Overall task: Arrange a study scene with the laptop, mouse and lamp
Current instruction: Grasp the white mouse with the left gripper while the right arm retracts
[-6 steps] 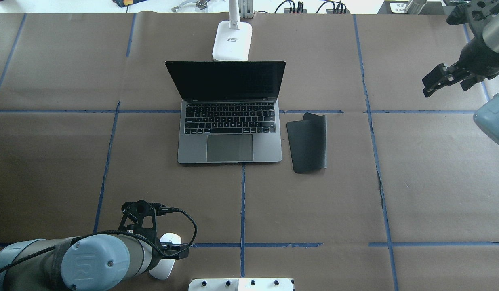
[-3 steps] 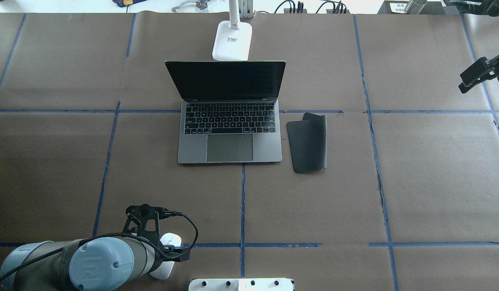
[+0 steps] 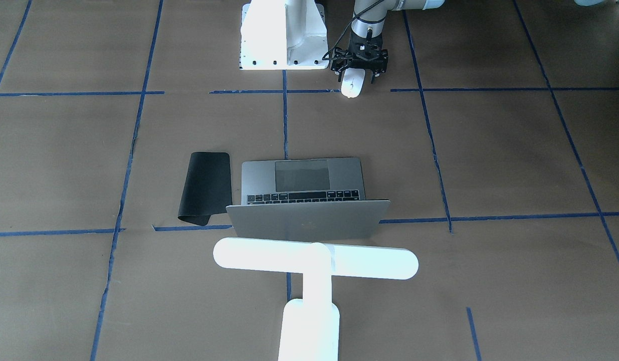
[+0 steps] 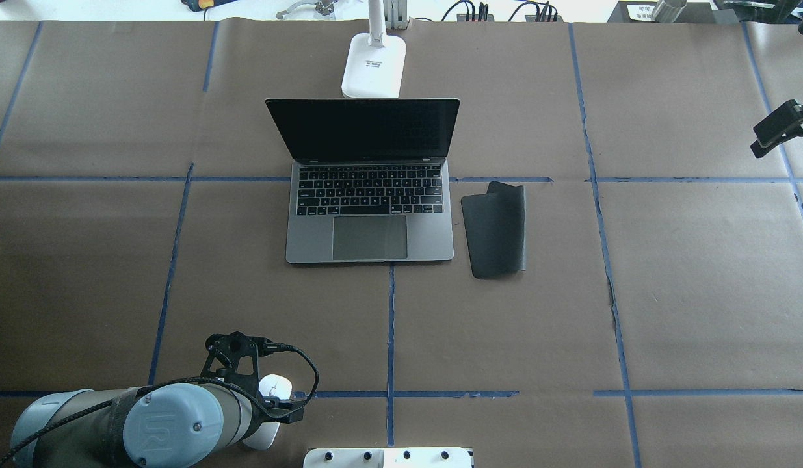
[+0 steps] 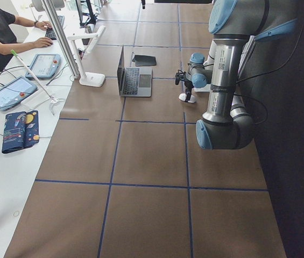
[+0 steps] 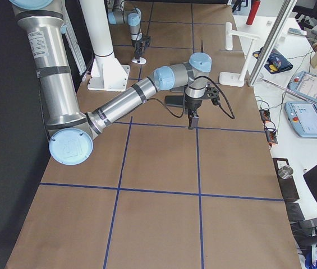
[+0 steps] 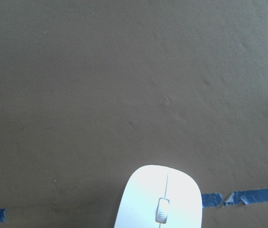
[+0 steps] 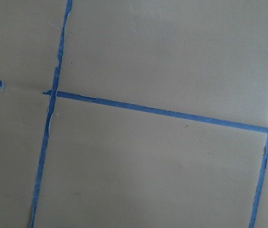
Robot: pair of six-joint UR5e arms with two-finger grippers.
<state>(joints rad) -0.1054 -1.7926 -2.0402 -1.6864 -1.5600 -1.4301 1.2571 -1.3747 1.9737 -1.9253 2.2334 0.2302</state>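
Overhead exterior gives me the clearest layout, so I read it from its left side across. At the near left, my left arm reaches over the brown paper-covered tabletop (image 4: 82,260), with its wrist above the mouse (image 4: 275,389). The mouse lies flat across a blue tape line (image 4: 440,394), close to the white robot pedestal (image 3: 281,35) and well apart from everything else. From the front-facing camera, the left pincer (image 3: 355,76) points straight down with its fingers spread on either side of the mouse's rear end, released rather than clamped on it. The left wrist camera shows only the mouse's front, with its scroll wheel, at the bottom of the frame.

In the middle of the tabletop the laptop (image 4: 370,221) stands open, its screen dark and its keyboard and trackpad facing the robot. Just behind its lid sits the lamp (image 4: 373,65), its base at the far edge. The front-facing view shows its long bar head running level and parallel to the lid.

Just to the right of the laptop, with a narrow gap between them, lies a black mat (image 4: 495,227) whose far corner is curled over.

At the far right edge only part of the right pincer (image 4: 779,127) shows, hanging over bare paper, and I cannot tell whether it is released or clenched.
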